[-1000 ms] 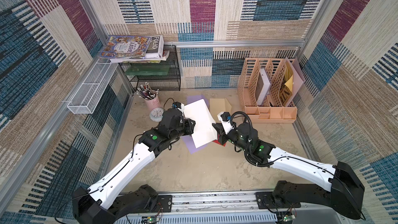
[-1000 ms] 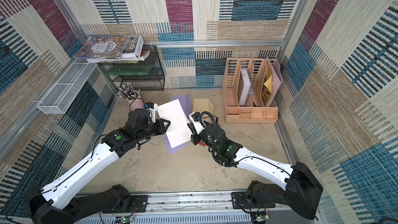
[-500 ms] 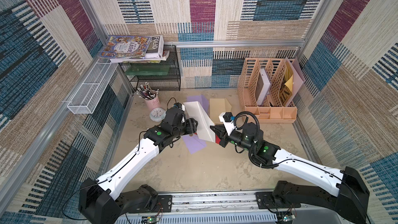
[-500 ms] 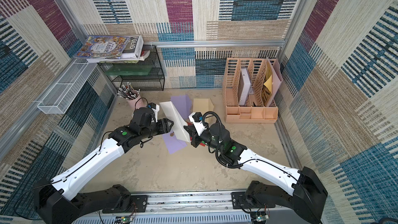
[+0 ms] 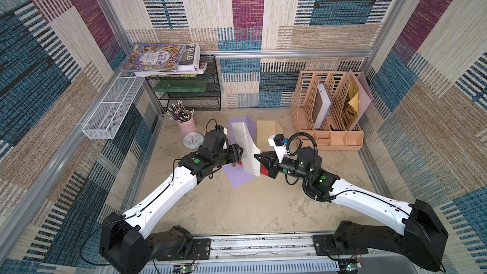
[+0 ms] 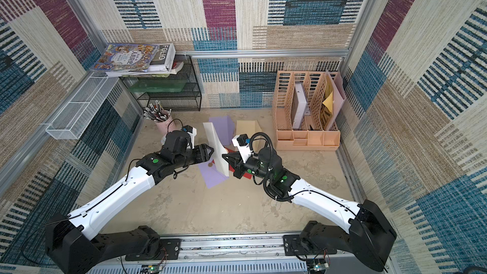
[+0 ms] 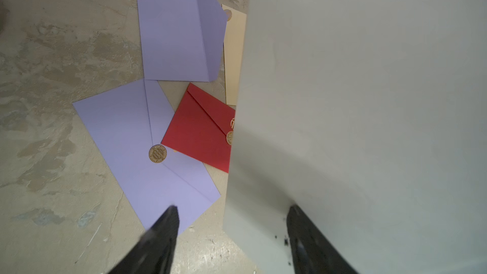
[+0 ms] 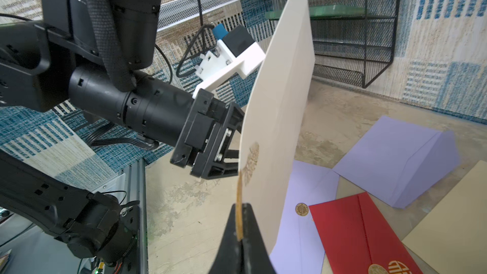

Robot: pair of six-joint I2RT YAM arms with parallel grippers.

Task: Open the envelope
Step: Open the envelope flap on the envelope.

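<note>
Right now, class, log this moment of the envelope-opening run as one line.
white envelope: held upright | right end effector: shut on its edge | left end effector: open, at opposite side | opened: cannot tell

White envelope [image 7: 369, 101] fills one side; left gripper [image 7: 233, 208] jaws spread; sealed lilac envelope [image 7: 126, 133], red envelope [image 7: 200, 133] flat on tabletop [image 7: 52, 75].

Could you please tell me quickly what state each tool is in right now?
Left tool: open, gripping nothing.
Right tool: closed on the envelope.
</note>
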